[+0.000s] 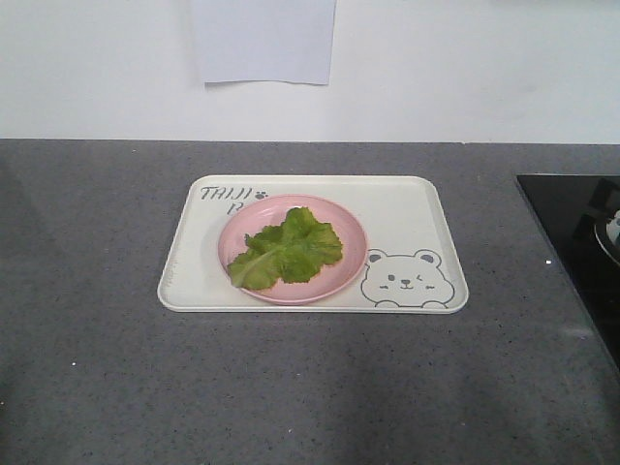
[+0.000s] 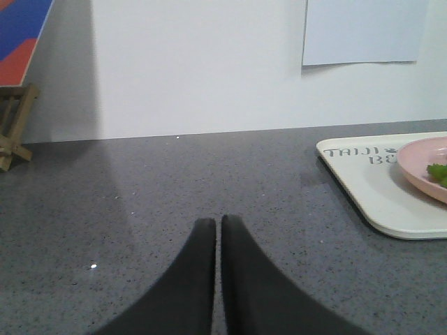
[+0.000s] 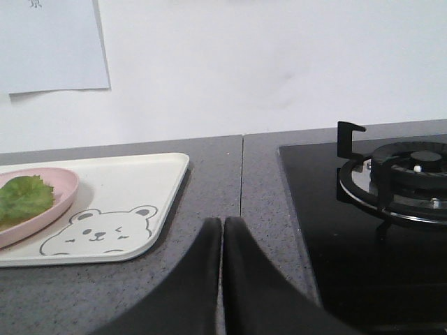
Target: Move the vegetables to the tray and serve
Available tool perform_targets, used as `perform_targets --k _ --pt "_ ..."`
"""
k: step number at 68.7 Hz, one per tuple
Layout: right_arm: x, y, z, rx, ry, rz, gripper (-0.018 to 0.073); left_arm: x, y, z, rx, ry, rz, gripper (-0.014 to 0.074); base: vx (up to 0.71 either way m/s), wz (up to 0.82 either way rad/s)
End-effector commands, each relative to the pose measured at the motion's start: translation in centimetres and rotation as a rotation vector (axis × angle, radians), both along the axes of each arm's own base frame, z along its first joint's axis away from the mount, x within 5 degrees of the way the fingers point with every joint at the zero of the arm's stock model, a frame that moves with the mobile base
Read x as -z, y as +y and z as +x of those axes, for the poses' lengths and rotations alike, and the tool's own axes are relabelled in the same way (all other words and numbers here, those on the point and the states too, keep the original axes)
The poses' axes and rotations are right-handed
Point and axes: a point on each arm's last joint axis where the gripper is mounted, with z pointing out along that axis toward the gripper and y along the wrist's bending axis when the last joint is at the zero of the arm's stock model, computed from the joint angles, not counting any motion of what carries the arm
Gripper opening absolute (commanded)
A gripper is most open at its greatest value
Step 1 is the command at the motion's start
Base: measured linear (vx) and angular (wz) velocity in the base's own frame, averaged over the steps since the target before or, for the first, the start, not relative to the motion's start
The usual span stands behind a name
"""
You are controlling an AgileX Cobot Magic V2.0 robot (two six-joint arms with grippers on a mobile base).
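Observation:
The vegetables (image 1: 288, 249), green crinkled lettuce leaves, lie on a round pink plate (image 1: 341, 217). That plate stands on the cream tray (image 1: 407, 208) with the winking bear drawing, in the middle of the grey counter. In the left wrist view, my left gripper (image 2: 218, 223) hovers shut over bare counter to the left of the tray (image 2: 370, 192), holding nothing. In the right wrist view, my right gripper (image 3: 223, 223) is shut and empty over the counter, just right of the tray's (image 3: 133, 178) corner, with the vegetables (image 3: 24, 195) at far left. Neither gripper appears in the front view.
A black gas hob (image 1: 572, 223) with a burner grate (image 3: 398, 178) fills the counter's right side. A white wall with a taped paper sheet (image 1: 263, 41) runs behind. A wooden easel with a red and blue board (image 2: 17, 77) stands far left.

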Motion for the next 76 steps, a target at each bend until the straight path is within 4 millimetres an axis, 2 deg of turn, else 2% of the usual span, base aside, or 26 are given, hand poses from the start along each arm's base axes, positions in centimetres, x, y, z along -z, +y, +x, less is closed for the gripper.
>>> perform_targets --k 1,76 --pt "-0.24 0.06 -0.05 -0.002 -0.074 -0.016 -0.0004 -0.01 0.02 -0.03 -0.001 -0.069 -0.011 -0.0006 0.0 0.0" --pt "-0.24 0.07 -0.05 -0.003 -0.073 -0.007 -0.0003 -0.01 0.02 -0.03 -0.001 -0.069 -0.011 -0.0006 0.0 0.0"
